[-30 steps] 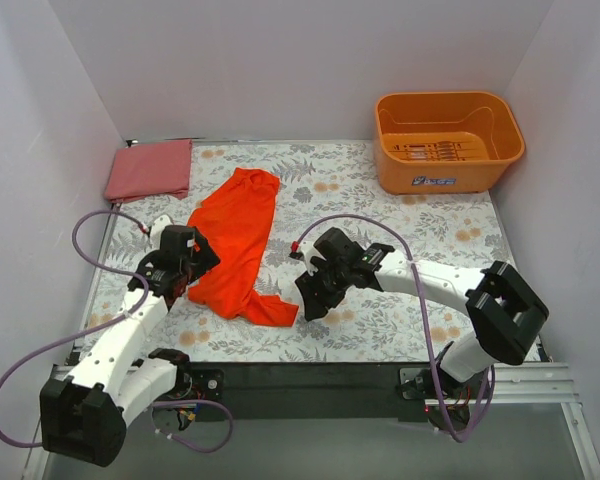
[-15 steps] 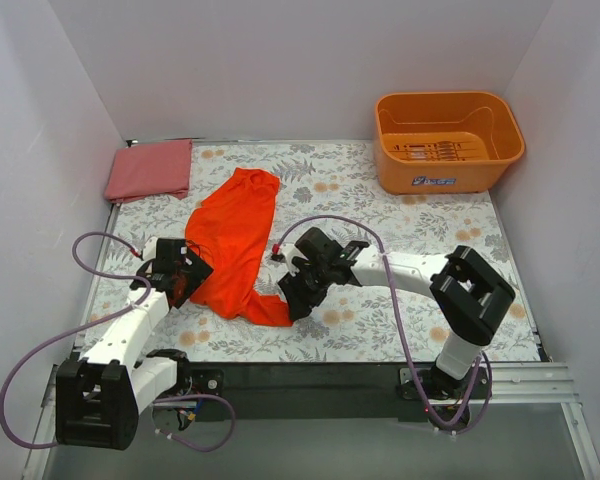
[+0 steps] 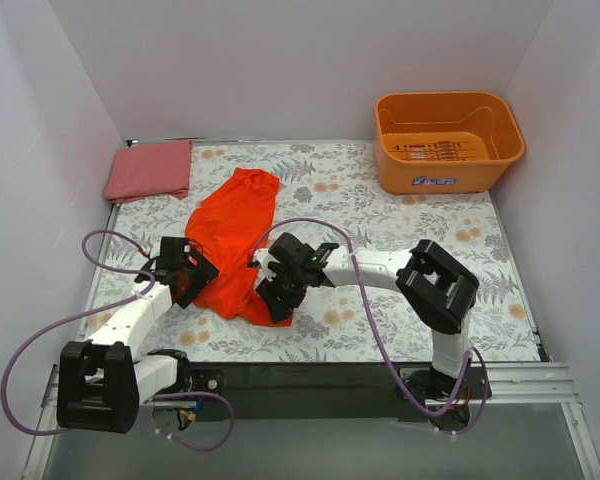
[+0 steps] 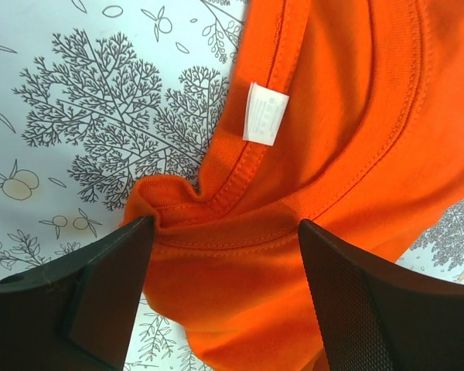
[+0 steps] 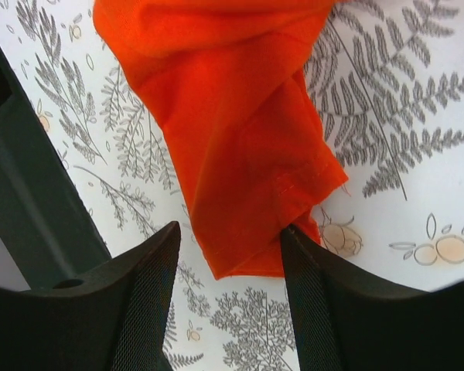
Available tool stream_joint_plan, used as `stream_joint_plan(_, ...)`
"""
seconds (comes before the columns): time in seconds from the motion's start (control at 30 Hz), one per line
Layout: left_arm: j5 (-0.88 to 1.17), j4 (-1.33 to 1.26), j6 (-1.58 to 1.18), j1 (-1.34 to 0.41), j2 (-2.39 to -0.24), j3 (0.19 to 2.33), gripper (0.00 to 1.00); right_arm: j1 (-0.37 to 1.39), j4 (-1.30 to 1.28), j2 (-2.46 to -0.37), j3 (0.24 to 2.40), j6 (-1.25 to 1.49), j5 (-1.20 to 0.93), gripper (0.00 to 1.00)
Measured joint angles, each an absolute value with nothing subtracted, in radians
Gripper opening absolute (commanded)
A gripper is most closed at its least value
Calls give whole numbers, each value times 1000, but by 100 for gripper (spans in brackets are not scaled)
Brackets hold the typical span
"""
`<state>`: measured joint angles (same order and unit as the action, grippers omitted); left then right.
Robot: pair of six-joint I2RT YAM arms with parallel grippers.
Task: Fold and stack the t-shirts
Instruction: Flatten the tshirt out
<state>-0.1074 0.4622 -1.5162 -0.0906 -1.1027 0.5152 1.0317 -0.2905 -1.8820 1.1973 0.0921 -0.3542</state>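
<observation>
A: Left hand [image 4: 223,232]: fingers apart, straddling the collar [image 4: 243,166] of the orange-red t-shirt [image 4: 356,100]. White tag [image 4: 264,114] shows only in this wrist view.
B: Right hand [image 5: 228,239]: partly open around a hemmed end [image 5: 313,185]. Top view alone: pinkish-red t-shirt [image 3: 150,168] folded, far-left tabletop [image 3: 400,215] corner; tub [image 3: 480,172] far right, contents unreadable.

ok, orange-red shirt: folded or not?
Not folded. The orange-red t-shirt lies as an uneven, wrinkled strip on the table; its white neck tag is exposed in the left wrist view.

I see bare table [image 3: 380,215] to pass over between the orange shirt [image 3: 235,225] and the tub [image 3: 450,172] at far right; the folded pink shirt [image 3: 150,168] blocks the far-left corner.
</observation>
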Motion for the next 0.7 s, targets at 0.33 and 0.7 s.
stream_joint_plan(0.33,-33,426,-1506,-87,-1196,522,0,1053,-316,-1927,1244,76,-356,1)
stream_joint_plan(0.7,-109,613,-1321,-101,-1127,1045,2,977,-467,-1361,1174,47,-611,23)
